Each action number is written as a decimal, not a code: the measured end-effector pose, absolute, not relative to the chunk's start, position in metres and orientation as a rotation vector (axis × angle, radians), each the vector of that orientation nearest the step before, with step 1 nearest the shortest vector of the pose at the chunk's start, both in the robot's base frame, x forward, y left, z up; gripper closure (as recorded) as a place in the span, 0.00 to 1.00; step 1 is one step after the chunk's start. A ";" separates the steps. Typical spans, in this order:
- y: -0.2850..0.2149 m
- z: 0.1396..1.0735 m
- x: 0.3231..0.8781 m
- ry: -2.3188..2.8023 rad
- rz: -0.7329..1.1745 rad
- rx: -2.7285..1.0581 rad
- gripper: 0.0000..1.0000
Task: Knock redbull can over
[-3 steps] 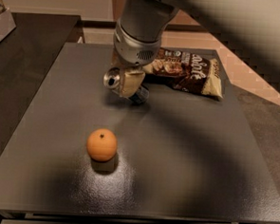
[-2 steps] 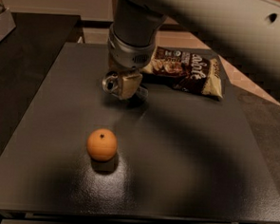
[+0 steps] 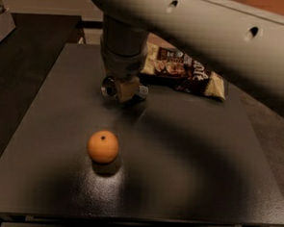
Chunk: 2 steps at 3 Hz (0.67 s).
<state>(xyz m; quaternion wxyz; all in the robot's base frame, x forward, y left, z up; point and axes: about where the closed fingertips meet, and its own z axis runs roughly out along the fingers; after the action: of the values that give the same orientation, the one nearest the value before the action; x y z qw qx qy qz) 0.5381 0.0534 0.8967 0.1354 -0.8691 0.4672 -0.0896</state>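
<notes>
The arm (image 3: 200, 34) is reaching in from the upper right and hanging its wrist straight down over the far middle of the dark table (image 3: 210, 182), so that the gripper (image 3: 125, 89) is sitting low, just above the surface, right at the redbull can (image 3: 107, 87). The can is showing only in pieces: a shiny round silver end is peeking out at the gripper's left side and a small silvery bit is showing at its right, with the tan gripper body covering the middle. That layout is suggesting a can lying crosswise or tipping behind the gripper, not standing tall, though this is a reading and not something plainly visible. Whether the gripper is spread wide, narrowed or clamping the can cannot be told. Coming in this low is making sense for a knock-over, since a sideways push against a slim can is enough to topple it. The orange (image 3: 103, 146) is resting well apart nearer the front edge, and the snack bag (image 3: 185, 70) is lying just behind and to the right (close enough that a wide sweep could be nudging it too).
</notes>
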 end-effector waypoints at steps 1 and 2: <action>0.065 0.894 0.535 1.326 -0.308 -2.521 0.61; 0.065 0.893 0.535 1.326 -0.306 -2.523 0.38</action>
<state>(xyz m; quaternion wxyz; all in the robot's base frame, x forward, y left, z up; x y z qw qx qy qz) 0.5354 0.0648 0.8928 0.1368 -0.8718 0.4583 -0.1058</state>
